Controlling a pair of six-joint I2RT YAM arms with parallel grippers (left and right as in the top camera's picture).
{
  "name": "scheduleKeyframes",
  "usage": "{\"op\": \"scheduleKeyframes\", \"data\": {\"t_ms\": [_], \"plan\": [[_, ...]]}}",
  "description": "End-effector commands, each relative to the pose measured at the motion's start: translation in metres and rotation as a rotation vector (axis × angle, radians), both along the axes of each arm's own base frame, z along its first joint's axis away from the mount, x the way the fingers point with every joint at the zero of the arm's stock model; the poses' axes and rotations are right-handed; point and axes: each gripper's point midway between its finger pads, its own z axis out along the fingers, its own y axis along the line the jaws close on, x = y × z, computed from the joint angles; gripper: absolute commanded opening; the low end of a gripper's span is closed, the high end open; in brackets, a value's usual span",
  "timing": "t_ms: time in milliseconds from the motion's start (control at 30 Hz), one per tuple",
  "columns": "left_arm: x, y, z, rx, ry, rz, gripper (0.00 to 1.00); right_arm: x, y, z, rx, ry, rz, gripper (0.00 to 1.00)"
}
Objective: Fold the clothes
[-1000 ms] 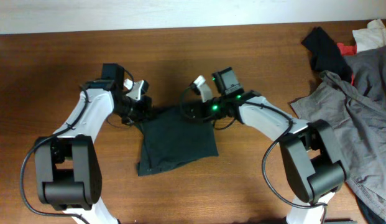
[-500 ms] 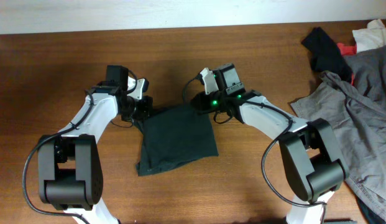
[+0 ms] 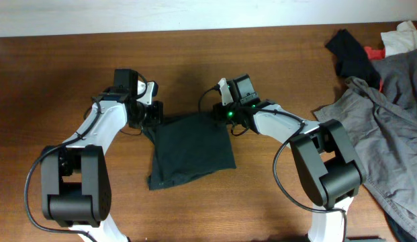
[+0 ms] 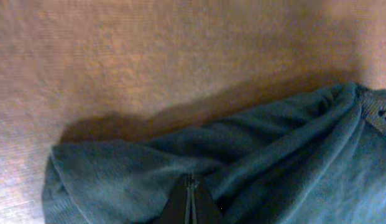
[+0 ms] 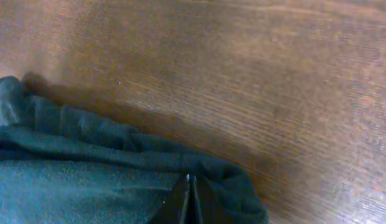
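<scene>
A dark green garment (image 3: 191,151) is lying folded into a rough rectangle at the middle of a brown wooden table (image 3: 282,60), with its lower left corner sagging out of square. Two white-and-black arms are reaching in from the near edge and meeting the cloth at its far corners. The left gripper (image 3: 153,119) is pinching the far left corner, and in the left wrist view its fingertips (image 4: 191,190) are pressing together on a bunched fold of the fabric. The right gripper (image 3: 222,115) is pinching the far right corner, its tips (image 5: 189,185) likewise closing tight over the rolled hem. The table's grain is running across the frame, with light glaring on the boards beyond the cloth. A pale wall strip (image 3: 127,13) is bordering the far side. At the right edge, well apart from the work, a light grey garment (image 3: 396,121) is sprawling in a heap, with a small black cloth (image 3: 349,54), a red scrap (image 3: 375,52) and a white piece (image 3: 403,33) bunching behind it.
</scene>
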Motion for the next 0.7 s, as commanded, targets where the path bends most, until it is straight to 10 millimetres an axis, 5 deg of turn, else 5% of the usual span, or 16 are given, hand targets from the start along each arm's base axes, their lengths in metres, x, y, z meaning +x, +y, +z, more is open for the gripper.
{"op": "scheduleKeyframes", "data": {"t_ms": [0, 100, 233, 300, 433, 667], "plan": [[0.01, 0.004, 0.02, 0.01, -0.039, 0.002, 0.0, 0.006, -0.002, -0.003, -0.011, -0.01, -0.002, 0.13], [0.02, 0.004, 0.06, 0.005, -0.085, 0.009, 0.0, 0.013, 0.006, 0.03, 0.089, -0.037, 0.036, 0.22], [0.023, 0.004, 0.119, -0.001, -0.171, 0.009, 0.0, 0.017, 0.007, 0.099, 0.226, -0.067, 0.091, 0.34], [0.017, 0.004, 0.129, -0.001, -0.178, 0.01, 0.0, 0.008, -0.002, 0.113, 0.217, -0.024, 0.075, 0.35], [-0.004, 0.005, 0.124, 0.001, -0.09, 0.018, 0.0, -0.034, -0.028, 0.116, 0.156, 0.158, 0.036, 0.34], [-0.03, 0.007, 0.088, -0.004, 0.064, 0.071, 0.0, -0.111, -0.055, 0.093, 0.021, 0.418, 0.148, 0.04]]}}
